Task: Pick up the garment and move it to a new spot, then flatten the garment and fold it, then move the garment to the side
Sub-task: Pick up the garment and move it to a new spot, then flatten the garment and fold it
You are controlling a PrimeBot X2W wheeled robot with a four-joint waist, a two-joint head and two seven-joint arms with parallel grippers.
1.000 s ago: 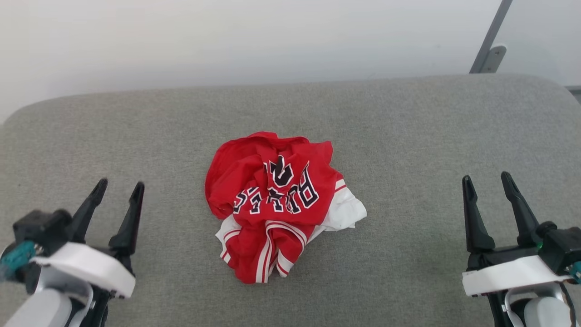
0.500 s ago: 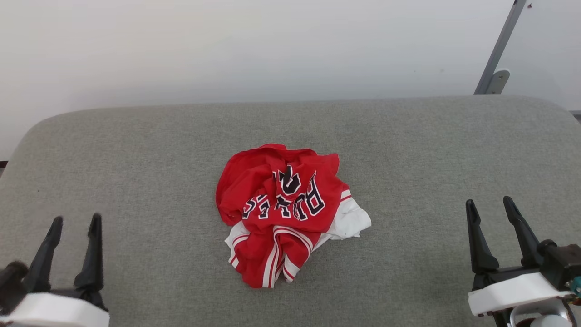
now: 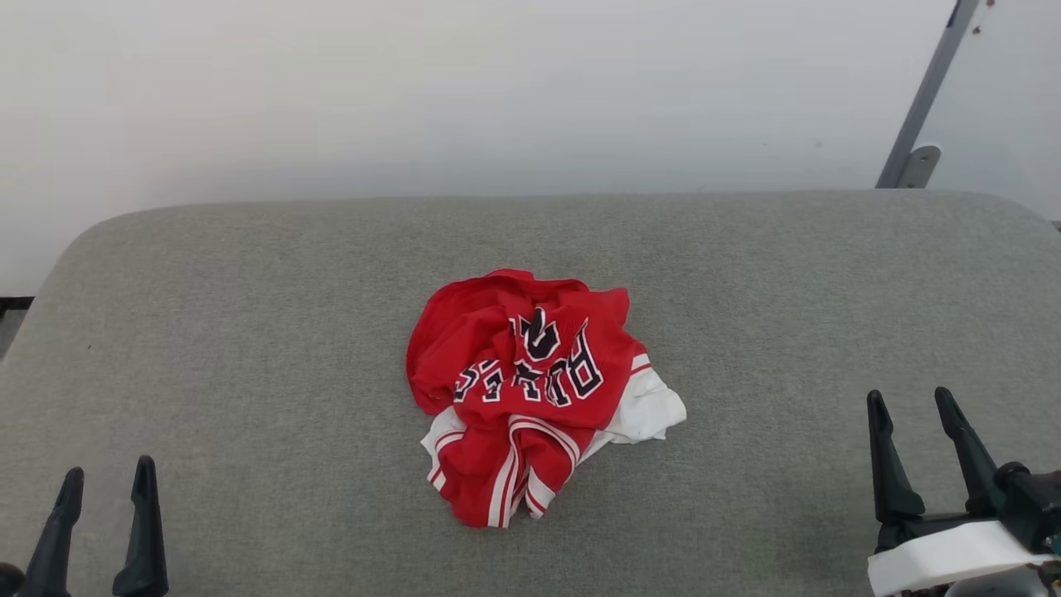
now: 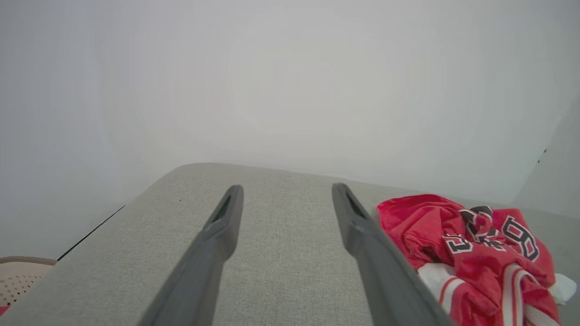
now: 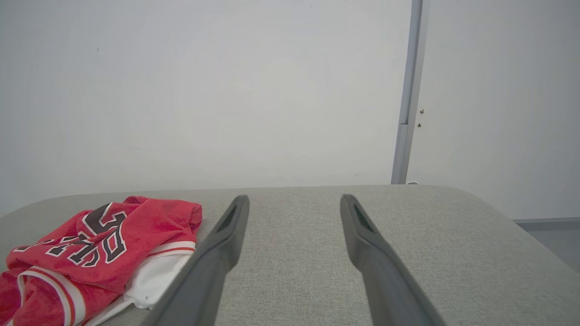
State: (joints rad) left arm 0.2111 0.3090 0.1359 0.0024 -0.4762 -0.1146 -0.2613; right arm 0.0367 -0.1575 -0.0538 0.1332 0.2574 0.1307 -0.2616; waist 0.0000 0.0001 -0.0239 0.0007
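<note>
The garment [image 3: 535,390] lies crumpled in a heap in the middle of the grey cushioned surface [image 3: 249,332], red with white sleeve parts, striped trim and black lettering on top. It also appears at the right of the left wrist view [image 4: 476,253] and at the left of the right wrist view [image 5: 95,253]. My left gripper [image 3: 109,473] stands open at the lower left, far from the heap. At the lower right my right gripper [image 3: 910,400] is open too, well to the right of it. Nothing is between either pair of fingers.
A white wall rises behind the cushion. A grey metal post [image 3: 924,108] leans at the back right. A beige perforated object [image 4: 18,276] peeks in at the lower left of the left wrist view. The cushion's rounded edges fall away at left and right.
The head camera has tilted up, so the whole picture shifted down. Both grippers sit lower in view; the left one has drawn back further toward the bottom left corner. The garment stays untouched.
</note>
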